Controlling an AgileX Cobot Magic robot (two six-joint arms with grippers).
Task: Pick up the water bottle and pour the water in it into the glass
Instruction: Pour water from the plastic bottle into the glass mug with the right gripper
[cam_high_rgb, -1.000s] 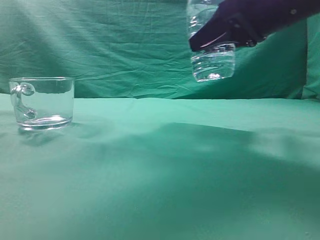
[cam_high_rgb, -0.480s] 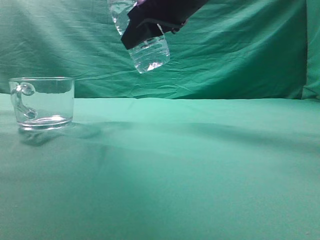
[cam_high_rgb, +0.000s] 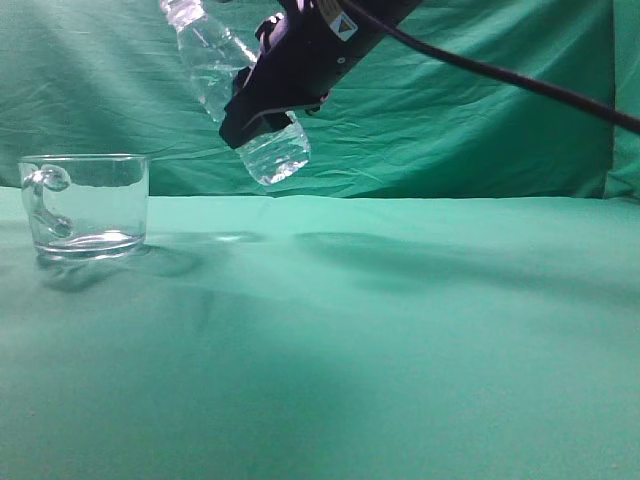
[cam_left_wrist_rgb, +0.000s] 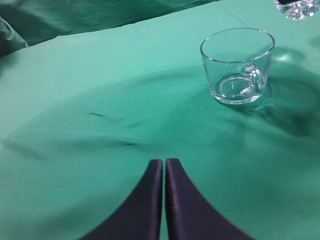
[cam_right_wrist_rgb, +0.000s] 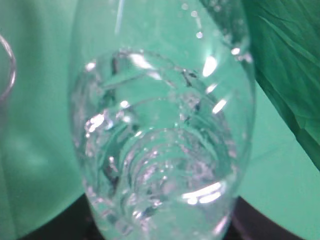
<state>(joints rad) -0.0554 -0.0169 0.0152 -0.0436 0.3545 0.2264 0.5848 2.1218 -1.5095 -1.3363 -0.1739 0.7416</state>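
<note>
Green cloth (cam_high_rgb: 400, 330) covers table and backdrop. We see the right gripper (cam_high_rgb: 268, 108) clamped across the water bottle (cam_high_rgb: 232, 88) in mid-air, long axis tilted, neck up-left, base down-right. The glass (cam_high_rgb: 86, 205) stands upright, lower left, apart. The right wrist view shows water (cam_right_wrist_rgb: 160, 165) inside the bottle. Left gripper (cam_left_wrist_rgb: 164, 172): jaws closed, empty.

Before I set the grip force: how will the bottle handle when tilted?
The bottle looks like thin clear plastic, so it probably flexes under a hard squeeze. The water inside likely shifts its weight as it tips. Its ribs should help the right gripper resist slipping.
</note>
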